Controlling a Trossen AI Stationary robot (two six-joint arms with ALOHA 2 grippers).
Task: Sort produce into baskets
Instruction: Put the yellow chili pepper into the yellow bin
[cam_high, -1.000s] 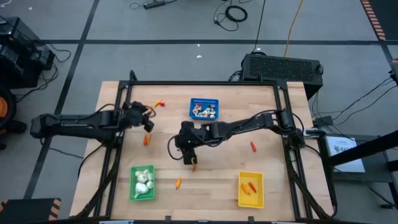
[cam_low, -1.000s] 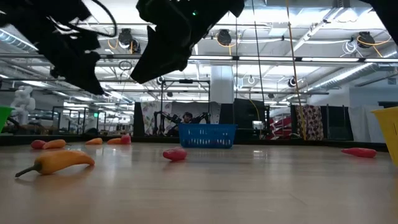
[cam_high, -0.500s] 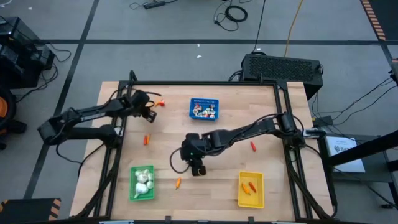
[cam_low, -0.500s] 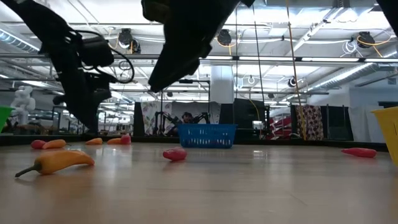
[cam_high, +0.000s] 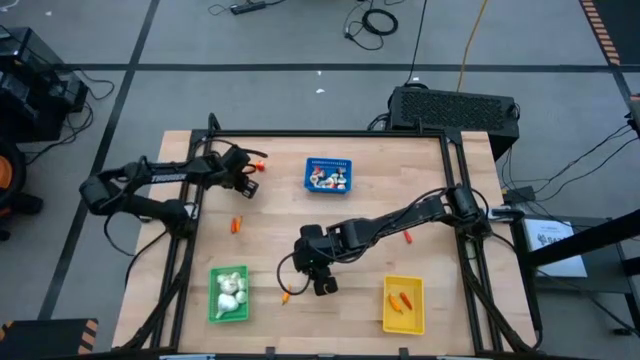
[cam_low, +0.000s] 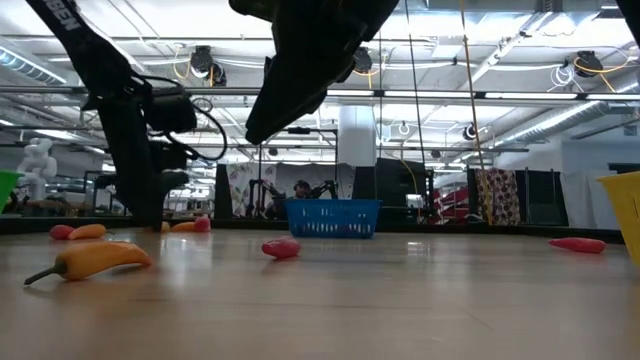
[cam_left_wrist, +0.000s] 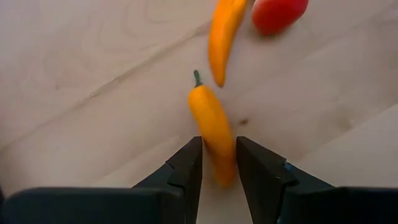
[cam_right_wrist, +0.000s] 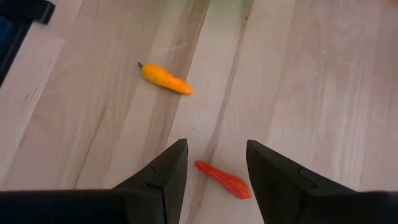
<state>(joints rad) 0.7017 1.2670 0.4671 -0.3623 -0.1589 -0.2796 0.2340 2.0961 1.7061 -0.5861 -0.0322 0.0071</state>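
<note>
Left gripper (cam_left_wrist: 218, 163) straddling glossy tapered orange pepper (cam_left_wrist: 211, 124), pale woodgrain table (cam_left_wrist: 93, 93)

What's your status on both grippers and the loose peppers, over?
Left gripper at far-left table area, straddling an orange pepper, not yet clamped. Right gripper open over a red pepper near table centre. Nothing blocking.

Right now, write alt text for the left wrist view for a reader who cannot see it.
The left hand has its two dark fingers on either side of an orange pepper with a green stem, on the wooden table. Beyond it lie a second orange pepper and a red piece, cut off by the picture's edge.
</note>
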